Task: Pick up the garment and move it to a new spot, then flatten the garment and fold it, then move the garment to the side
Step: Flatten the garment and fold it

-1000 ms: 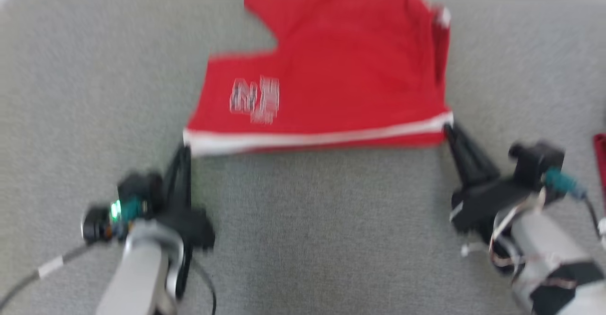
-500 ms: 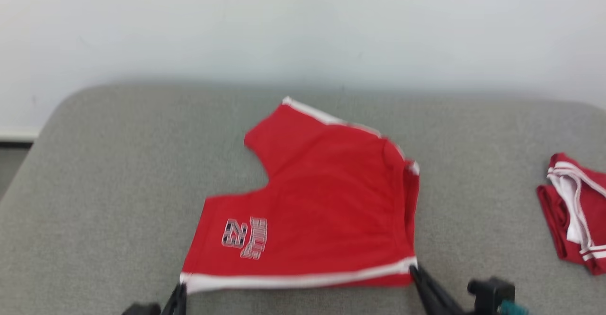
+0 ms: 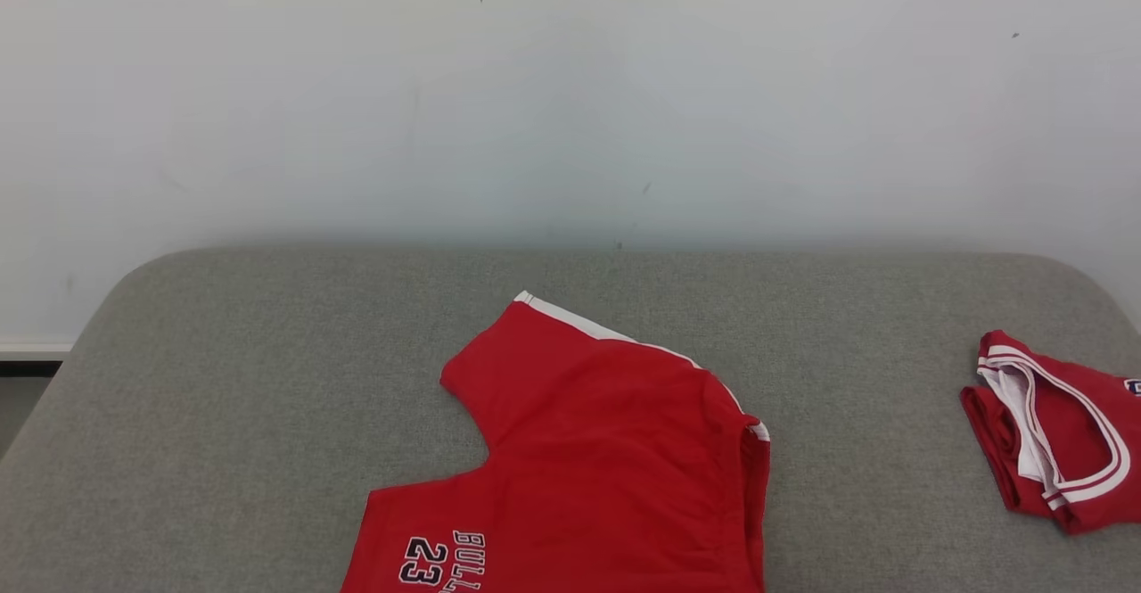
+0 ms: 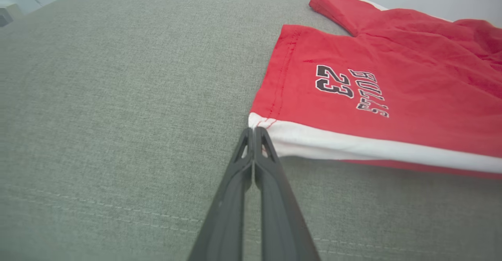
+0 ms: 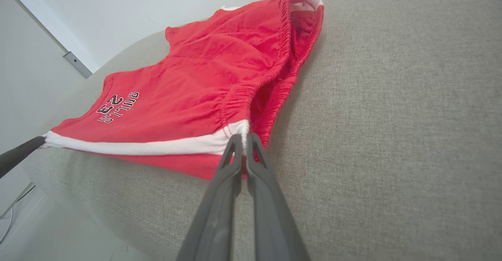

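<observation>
The red white-hemmed cloth shorts lie midway across the grey upholstered bench — left gripper and right gripper each clamp a hem corner; an uneven pull could slip one free.

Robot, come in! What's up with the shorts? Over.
Left gripper and right gripper shut on red shorts, stretched between them. Other red garment aside, not blocking.

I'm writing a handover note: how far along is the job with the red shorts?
Not done yet: the red shorts with white side stripes lie spread nearly flat on the grey padded surface. In hand: the left gripper and the right gripper are each shut on one end of the near white stripe, that edge raised slightly. Left: no fold shows yet, and the shorts sit mid-surface, not moved aside.
</observation>
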Robot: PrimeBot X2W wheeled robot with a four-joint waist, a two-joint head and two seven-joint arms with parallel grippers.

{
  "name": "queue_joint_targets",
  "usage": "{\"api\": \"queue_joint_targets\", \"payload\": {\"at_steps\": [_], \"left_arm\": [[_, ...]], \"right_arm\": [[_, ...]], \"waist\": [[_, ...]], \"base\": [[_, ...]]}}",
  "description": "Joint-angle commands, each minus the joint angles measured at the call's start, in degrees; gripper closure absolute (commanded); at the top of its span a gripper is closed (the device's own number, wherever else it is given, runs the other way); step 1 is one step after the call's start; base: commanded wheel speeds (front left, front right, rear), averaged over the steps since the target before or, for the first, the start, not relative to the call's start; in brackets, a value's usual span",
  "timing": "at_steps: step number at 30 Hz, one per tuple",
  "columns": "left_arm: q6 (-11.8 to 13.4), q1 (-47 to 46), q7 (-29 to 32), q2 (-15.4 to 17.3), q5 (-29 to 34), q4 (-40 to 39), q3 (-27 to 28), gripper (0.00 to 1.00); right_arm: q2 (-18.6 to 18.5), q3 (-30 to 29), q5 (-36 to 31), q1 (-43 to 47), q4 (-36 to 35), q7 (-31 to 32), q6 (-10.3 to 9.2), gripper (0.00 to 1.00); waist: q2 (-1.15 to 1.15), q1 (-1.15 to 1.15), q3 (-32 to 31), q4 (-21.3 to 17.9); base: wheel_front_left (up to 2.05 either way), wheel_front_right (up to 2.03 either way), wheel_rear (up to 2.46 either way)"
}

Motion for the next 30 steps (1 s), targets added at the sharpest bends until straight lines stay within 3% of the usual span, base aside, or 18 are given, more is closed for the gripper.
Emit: {"api": "queue_joint_targets", "payload": {"at_steps": [1,14,23,30], "left_arm": [[-0.2,1.2,-0.2,-0.1,0.6,-0.2,0.5,1.0],[-0.7,-3.3,-0.2,-0.5,2.1,-3.9,1.4,1.0],[-0.7,-16.4,-0.2,0.1,4.9,-7.1,1.2,1.0],[-0.8,-29.8,-0.2,2.0,8.0,-4.1,-2.7,1.0]], "right_arm": [[0.2,-0.4,-0.3,1.2,-0.3,-0.2,-0.18,1.0],[0.5,-3.7,-0.3,-0.5,-5.9,-0.2,-0.18,1.0],[1.6,-7.8,2.0,-6.0,-10.8,-0.2,-0.18,1.0],[4.0,-11.9,2.8,-12.2,-12.3,-0.1,-0.18,1.0]], "waist": [[0.01,0.0,-0.2,-0.2],[0.01,0.0,3.8,-1.2],[0.01,0.0,11.7,-4.0],[0.01,0.0,19.3,-6.5]], "base": [[0.0,0.0,0.0],[0.0,0.0,0.0],[0.0,0.0,0.0],[0.0,0.0,0.0]]}}
